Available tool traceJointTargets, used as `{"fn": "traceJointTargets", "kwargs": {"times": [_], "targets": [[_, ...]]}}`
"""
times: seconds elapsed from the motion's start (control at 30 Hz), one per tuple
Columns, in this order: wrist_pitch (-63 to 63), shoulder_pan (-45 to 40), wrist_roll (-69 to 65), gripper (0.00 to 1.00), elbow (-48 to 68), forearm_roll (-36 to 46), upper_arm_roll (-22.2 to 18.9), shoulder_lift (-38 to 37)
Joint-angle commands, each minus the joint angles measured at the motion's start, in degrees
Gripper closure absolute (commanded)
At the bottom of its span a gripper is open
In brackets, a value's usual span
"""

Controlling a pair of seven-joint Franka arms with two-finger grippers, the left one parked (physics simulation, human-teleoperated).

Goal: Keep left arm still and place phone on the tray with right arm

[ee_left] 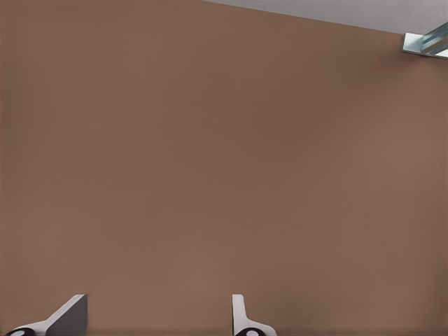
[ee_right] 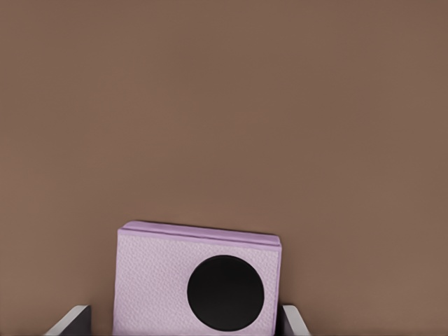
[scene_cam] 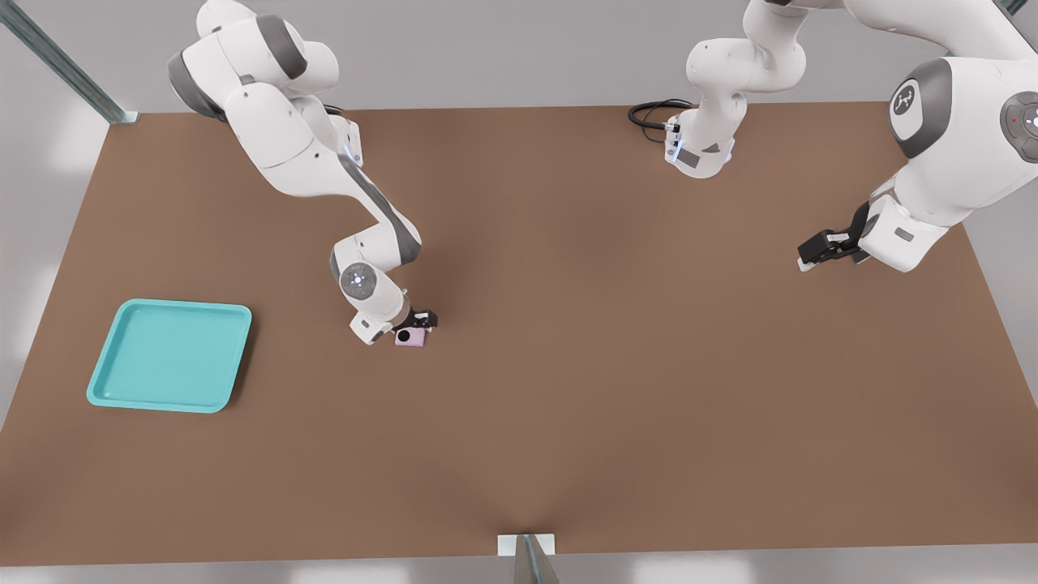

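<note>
Front view: my right arm (scene_cam: 324, 170) reaches down from the table's far edge, at about 11 o'clock, toward the middle of the brown table (scene_cam: 616, 389).
My gripper (scene_cam: 415, 326): low at the table surface, right over the phone, a little toward 9 o'clock from the table's centre.
Gripper state: in the right wrist view one pale fingertip (ee_right: 70, 320) shows on one side of the phone and a second on the other side, each just beside an edge. I cannot tell whether they press on it or only straddle it, so I cannot say whether I have hold of it.
Phone (scene_cam: 411, 337): pale pink, nearly square, lying flat on the table with a black round lens facing up. In the right wrist view the phone (ee_right: 199, 283) sits between my fingers, one large black lens showing on its top face.
Tray (scene_cam: 113, 369): turquoise, rounded square with a raised rim, flat on the table at about 9 o'clock from the phone and well apart from it, near the edge at the front view's left.
Phone and tray: not touching; bare table lies between them.
</note>
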Motion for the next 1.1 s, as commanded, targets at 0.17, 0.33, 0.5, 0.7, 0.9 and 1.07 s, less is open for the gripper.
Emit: {"fn": "traceJointTargets", "kwargs": {"times": [0.17, 0.33, 0.5, 0.7, 0.9, 1.07], "targets": [[0.3, 0.0, 0.7, 0.24, 0.2, -0.1, 0.0, -0.5], [-0.7, -0.7, 0.6, 0.24, 0.5, -0.1, 0.0, -4.2], [-2.3, -8.5, -5.4, 0.24, 0.5, -0.3, 0.0, -8.4], [-6.1, -21.6, -20.0, 0.24, 1.1, -3.7, 0.0, -9.5], [-10.3, -35.2, -37.1, 0.24, 2.2, -5.9, 0.0, -9.7], [-10.8, -43.2, -47.9, 0.24, 2.1, -5.9, -0.1, -8.4]]}}
